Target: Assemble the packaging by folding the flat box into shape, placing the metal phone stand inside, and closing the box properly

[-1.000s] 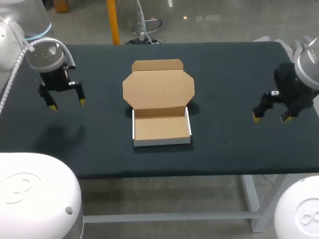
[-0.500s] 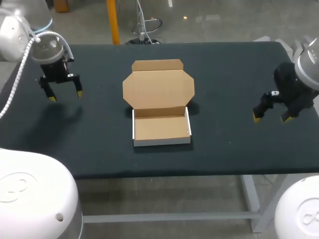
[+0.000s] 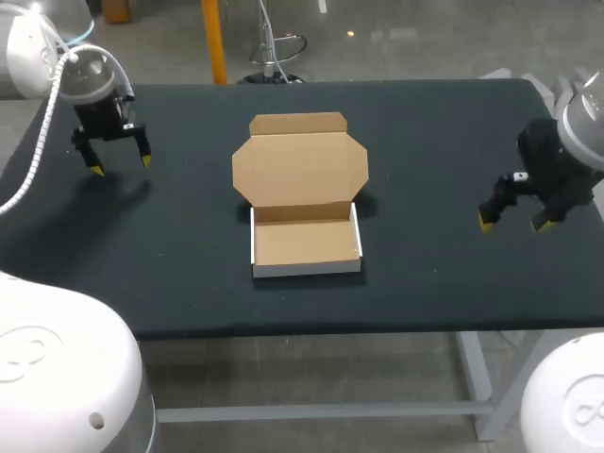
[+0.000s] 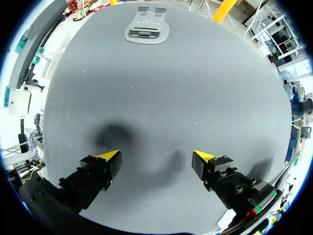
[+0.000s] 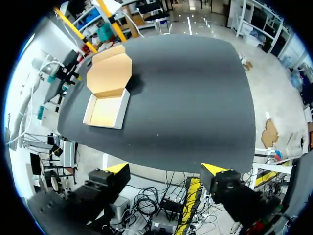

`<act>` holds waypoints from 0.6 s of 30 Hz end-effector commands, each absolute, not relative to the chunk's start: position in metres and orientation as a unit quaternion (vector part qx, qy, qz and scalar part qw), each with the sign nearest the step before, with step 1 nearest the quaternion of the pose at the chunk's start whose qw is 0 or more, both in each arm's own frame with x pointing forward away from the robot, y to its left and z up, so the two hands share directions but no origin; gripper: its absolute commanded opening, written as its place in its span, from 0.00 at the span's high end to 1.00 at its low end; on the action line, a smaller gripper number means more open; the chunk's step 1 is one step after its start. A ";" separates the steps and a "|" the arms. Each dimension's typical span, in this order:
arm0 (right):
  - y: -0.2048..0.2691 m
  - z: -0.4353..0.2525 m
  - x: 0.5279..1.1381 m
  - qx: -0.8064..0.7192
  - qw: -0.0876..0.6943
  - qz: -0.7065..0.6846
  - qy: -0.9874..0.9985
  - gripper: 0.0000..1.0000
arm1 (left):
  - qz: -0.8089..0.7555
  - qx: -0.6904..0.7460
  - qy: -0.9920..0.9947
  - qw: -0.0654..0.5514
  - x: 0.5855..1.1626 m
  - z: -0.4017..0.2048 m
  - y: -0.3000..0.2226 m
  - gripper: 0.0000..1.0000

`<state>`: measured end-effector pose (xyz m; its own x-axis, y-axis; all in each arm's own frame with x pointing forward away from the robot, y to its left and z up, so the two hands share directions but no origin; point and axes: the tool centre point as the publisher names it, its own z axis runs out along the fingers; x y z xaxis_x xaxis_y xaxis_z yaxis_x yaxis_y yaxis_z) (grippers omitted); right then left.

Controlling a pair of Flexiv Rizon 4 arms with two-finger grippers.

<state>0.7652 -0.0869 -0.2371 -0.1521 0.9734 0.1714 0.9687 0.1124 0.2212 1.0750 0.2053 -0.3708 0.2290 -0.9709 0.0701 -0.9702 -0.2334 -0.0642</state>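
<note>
Sitting on the table (image 3: pixel 434 123), the cardboard box (image 3: pixel 304 203) gapes open; left tool (image 3: pixel 120 166) and right tool (image 3: pixel 512 226) hover released either side.

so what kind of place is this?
Looks like a robot packaging test bench, probably a lab: left arm and right arm over a dark table, with an open cardboard box and a metal phone stand.

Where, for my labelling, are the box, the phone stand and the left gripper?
box (image 3: pixel 304 243): head view, tray floor.
phone stand (image 4: pixel 146 25): left wrist view, its plate.
left gripper (image 3: pixel 121 166): head view, between fingertips.
</note>
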 end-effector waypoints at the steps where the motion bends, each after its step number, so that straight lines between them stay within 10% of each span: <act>1: -0.087 -0.235 0.765 0.651 0.007 0.139 0.746 0.00 | -0.019 -0.784 0.620 -0.026 1.095 -0.380 0.208 0.00; 18: -0.087 -0.235 0.765 0.651 0.007 0.139 0.746 0.00 | -0.011 -0.787 0.617 -0.027 1.143 -0.395 0.231 0.00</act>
<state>0.7654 -0.0869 -0.2377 -0.1524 0.9733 0.1719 0.9685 0.1124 0.2223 1.1320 0.2283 -0.3900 0.2384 -0.9697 0.0527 -0.9680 -0.2416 -0.0674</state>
